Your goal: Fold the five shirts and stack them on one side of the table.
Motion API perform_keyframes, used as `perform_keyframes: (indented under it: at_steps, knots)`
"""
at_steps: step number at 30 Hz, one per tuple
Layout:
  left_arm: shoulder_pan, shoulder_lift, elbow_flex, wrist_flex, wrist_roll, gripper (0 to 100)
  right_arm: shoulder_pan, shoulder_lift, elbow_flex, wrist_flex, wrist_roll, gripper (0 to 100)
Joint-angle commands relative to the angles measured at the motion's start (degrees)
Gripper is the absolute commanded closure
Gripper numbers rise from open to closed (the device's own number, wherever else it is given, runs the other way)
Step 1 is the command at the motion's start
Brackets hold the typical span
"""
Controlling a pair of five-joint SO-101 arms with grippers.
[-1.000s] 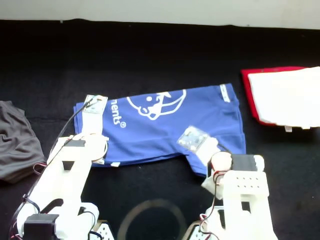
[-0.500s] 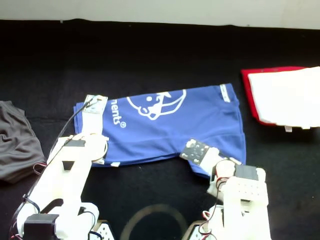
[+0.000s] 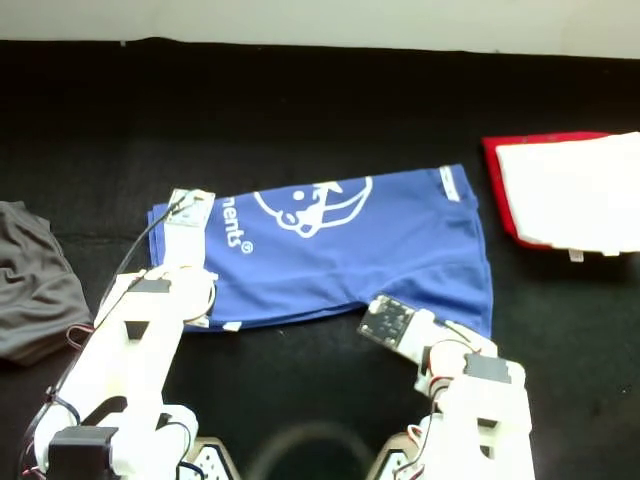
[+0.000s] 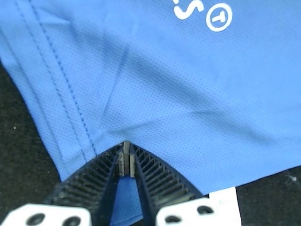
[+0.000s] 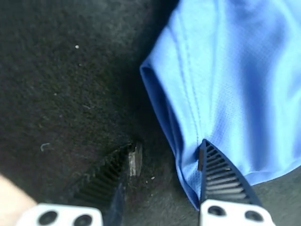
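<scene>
A blue shirt (image 3: 330, 250) with white print lies spread across the middle of the black table (image 3: 320, 100). My left gripper (image 3: 188, 225) sits over its left part, near the left hem. In the left wrist view that gripper (image 4: 126, 153) is shut on a pinch of the blue shirt (image 4: 155, 84). My right gripper (image 3: 380, 318) is at the shirt's near right corner. In the right wrist view it (image 5: 167, 160) stands open; one finger rests on the black cloth and the folded edge of the blue shirt (image 5: 225, 75) lies against the other.
A crumpled grey shirt (image 3: 30, 280) lies at the left edge. At the right edge a folded white shirt (image 3: 575, 190) rests on a red one (image 3: 500, 185). Bare black table stretches behind the blue shirt up to the far edge.
My right gripper has drawn back from on top of the blue shirt to its near right corner. The left arm and its hold have not moved.
</scene>
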Motion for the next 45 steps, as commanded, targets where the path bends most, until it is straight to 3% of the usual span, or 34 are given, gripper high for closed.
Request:
perform_keyframes:
  at_steps: [1, 6, 17, 20, 26, 37, 45]
  knots:
    - [-0.92, -0.13, 0.13, -1.49, -0.09, 99, 0.66, -0.04, 2.68, -3.82, 4.22, 84.4]
    - [-0.92, -0.13, 0.13, -1.49, -0.09, 99, 1.27, -0.48, 2.77, -3.74, 5.19, 99.5]
    - [-0.92, -0.13, 0.13, -1.49, -0.09, 99, 6.55, -0.48, -7.78, -2.68, 5.10, 95.9]
    - [-0.84, -0.13, 0.13, -1.49, -0.09, 99, 5.58, -0.48, -10.77, 4.44, 4.22, 90.9]
    - [-0.84, -0.13, 0.13, -1.49, -0.09, 99, -1.71, -0.48, -17.80, 15.60, -5.71, 87.9]
    - [-0.84, -0.13, 0.13, -1.49, -0.09, 99, -4.70, 0.04, -15.43, 15.08, -7.38, 87.6]
    - [-0.84, -0.13, 0.13, -1.49, -0.09, 99, -1.45, -0.04, -6.81, 1.36, -6.95, 87.5]
